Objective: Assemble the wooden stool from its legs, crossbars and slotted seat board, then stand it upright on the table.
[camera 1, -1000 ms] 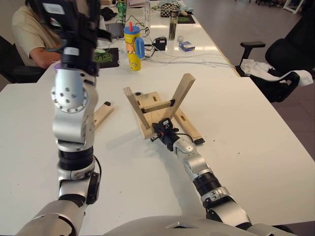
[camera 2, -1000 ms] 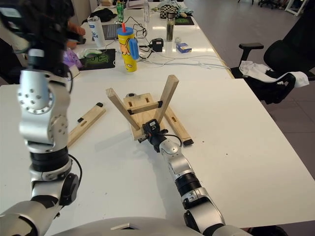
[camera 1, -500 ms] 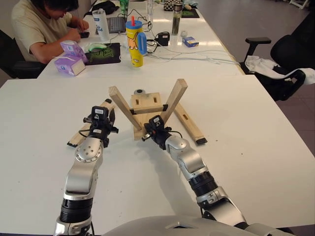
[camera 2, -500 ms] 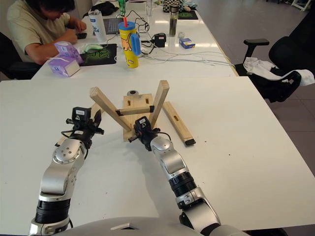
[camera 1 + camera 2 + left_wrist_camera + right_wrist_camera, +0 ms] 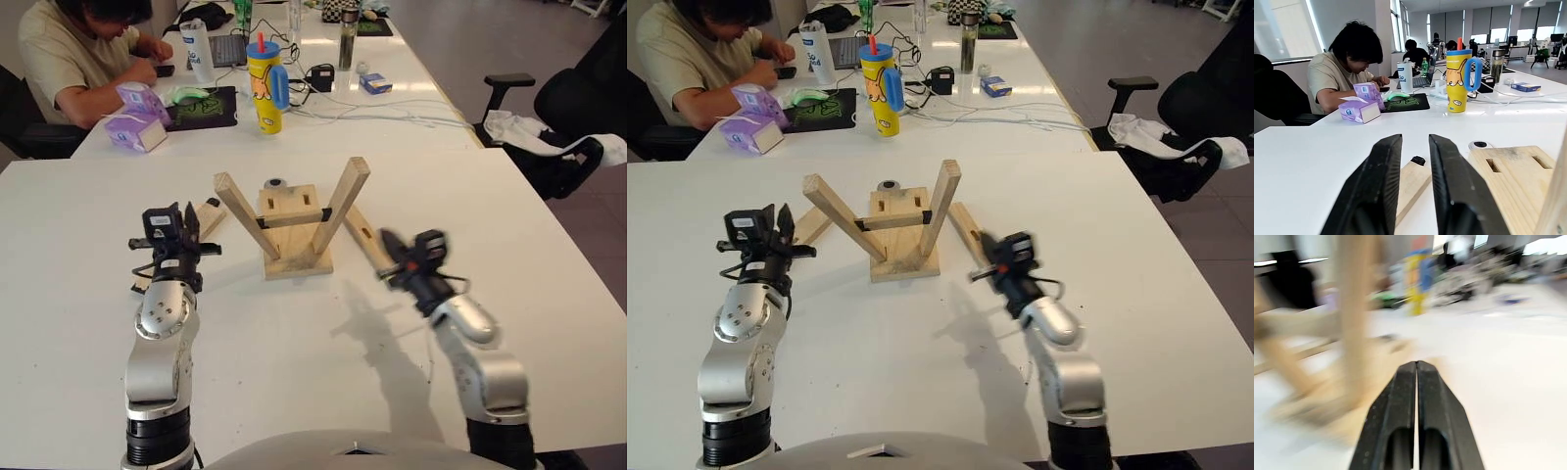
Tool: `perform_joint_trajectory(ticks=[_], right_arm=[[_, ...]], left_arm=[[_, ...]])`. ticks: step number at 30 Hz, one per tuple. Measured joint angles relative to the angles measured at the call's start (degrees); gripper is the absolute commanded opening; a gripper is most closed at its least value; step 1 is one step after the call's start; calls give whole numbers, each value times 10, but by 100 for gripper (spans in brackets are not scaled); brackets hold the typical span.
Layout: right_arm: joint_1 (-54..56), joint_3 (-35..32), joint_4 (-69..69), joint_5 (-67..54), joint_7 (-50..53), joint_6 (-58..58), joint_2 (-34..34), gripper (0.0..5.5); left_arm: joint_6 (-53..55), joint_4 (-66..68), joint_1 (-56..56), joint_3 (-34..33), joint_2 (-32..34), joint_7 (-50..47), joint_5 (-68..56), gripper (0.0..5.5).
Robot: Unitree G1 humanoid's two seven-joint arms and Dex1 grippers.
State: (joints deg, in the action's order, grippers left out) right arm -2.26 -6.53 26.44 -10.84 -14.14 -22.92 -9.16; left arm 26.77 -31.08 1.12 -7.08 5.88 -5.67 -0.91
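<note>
The seat board lies flat on the white surface, as it did half a second ago. Two legs stand up from it and lean apart like a V. A short crossbar joins them, and none of this has changed. The right end effector was at the front edge of the seat board, close to the feet of the legs. It has now drawn back to the right of the board and appears blurred. There it is over the near end of a long wooden piece, which lies just beside the board on that side. In the right wrist view its fingers are pressed together and hold nothing. The left end effector is to the left of the seat board and has moved a little farther from it than before. In the left wrist view its fingers stand a narrow gap apart and are empty. They point over another loose wooden piece, which lies left of the board.
</note>
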Motion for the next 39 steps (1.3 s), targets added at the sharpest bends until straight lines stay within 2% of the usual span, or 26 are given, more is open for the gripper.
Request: perform_joint_trajectory(ticks=[3,7,11,16,19,21,26,30,33,37,39], right_arm=[[70,-55,-37,14,66,13,-4,0],[147,-53,-91,15,104,11,13,0],[207,98,-132,19,42,-3,52,0],[195,204,-151,57,10,-43,33,0],[160,233,-174,55,-44,-61,4,0],[154,231,-194,54,-67,-58,-14,0],[204,177,-279,56,-66,-7,-33,0],[281,161,-377,56,-73,72,-12,0],[331,164,-446,55,-121,131,-9,0],[342,218,-455,34,-274,157,-15,0],[322,275,-404,22,-368,142,-29,0]], left_arm=[[-6,-1,-18,-17,4,-18,22,5],[-11,2,-47,1,20,-9,46,5],[6,62,-86,139,34,68,73,5],[57,111,-86,138,76,71,124,5],[63,130,-85,125,94,99,119,5],[51,142,-77,105,110,120,107,5],[19,196,-74,43,208,189,90,5],[-36,314,-135,23,297,303,56,5],[-93,340,-168,32,349,418,20,5],[-114,351,-177,60,421,568,-4,5],[-102,355,-155,84,468,646,-8,5]])
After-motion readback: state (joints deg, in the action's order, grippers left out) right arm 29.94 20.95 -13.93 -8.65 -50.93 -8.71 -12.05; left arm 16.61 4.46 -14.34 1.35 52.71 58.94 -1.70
